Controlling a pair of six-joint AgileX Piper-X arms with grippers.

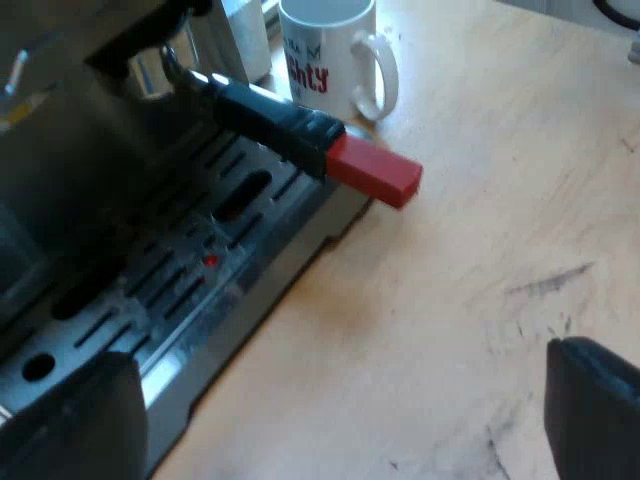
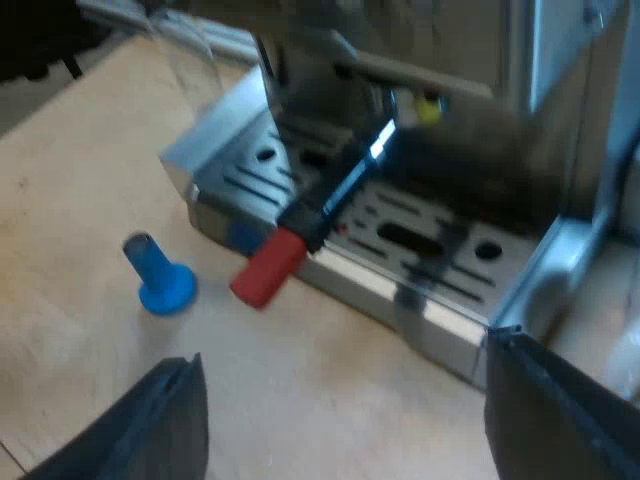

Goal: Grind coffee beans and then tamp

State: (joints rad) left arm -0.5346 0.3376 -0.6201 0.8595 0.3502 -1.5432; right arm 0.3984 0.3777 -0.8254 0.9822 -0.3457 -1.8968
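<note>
Black fingers on your left gripper [image 1: 330, 420] are spread really wide, with nothing pinched between them and nothing touching. One finger hangs over the slotted steel drip tray [image 1: 150, 300] and the other over bare pale wooden worktop [image 1: 480, 230]. Same deal with your right gripper [image 2: 350, 420]: fingers far apart, empty, hovering over the worktop near the drip tray's front edge.

The metal holder with the dark handle [image 1: 280, 120] sits at the front of the stainless espresso machine [image 2: 540, 100]. Its handle sticks out over the drip tray, and its red end [image 1: 375, 172] pokes past the tray's edge above the wood. The blue plastic tamper [image 2: 160, 275] stands on its wide base on the worktop, near that red end but not touching it. A white mug with printed lettering [image 1: 330, 55] sits upright beside the machine, just beyond the handle.

The wood has a few dark scuffs. You can't make out much of the room past the machine.
</note>
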